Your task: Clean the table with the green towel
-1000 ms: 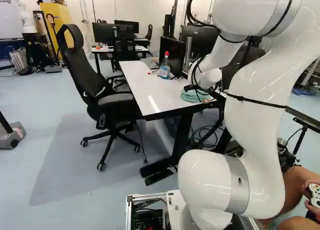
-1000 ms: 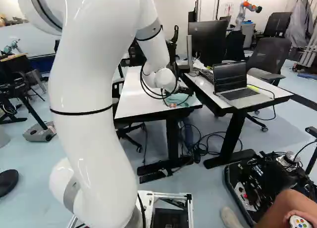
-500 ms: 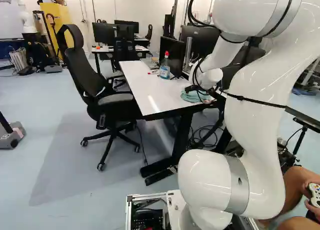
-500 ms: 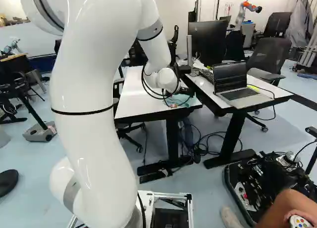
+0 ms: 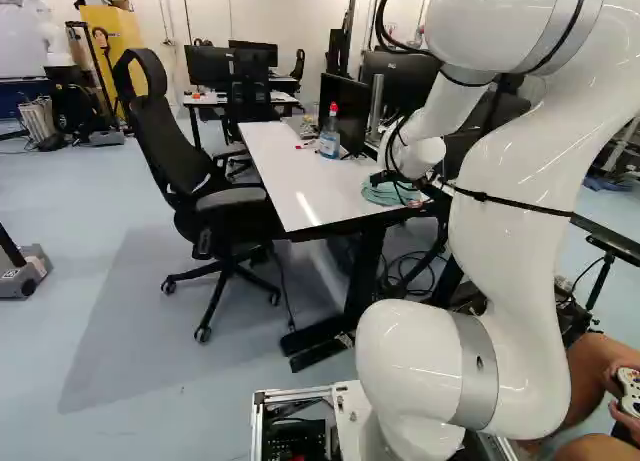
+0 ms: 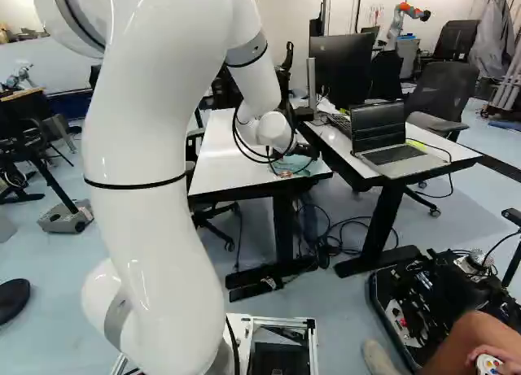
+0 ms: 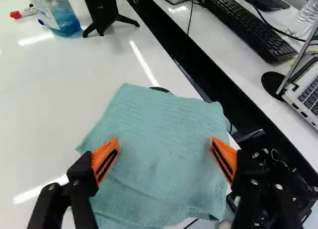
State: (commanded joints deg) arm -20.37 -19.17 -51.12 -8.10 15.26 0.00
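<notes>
Towel (image 7: pixel 159 129) lies spread at the near corner of the tabletop (image 7: pixel 44 100), beneath the hand (image 6: pixel 298 159), whose fingers we find standing wide apart with nothing gripped between them.

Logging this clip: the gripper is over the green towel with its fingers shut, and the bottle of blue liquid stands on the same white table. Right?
Not quite: the wrist view shows the gripper open, its orange pads wide apart over the green towel. The bottle of blue liquid does stand on the same white table.
</notes>
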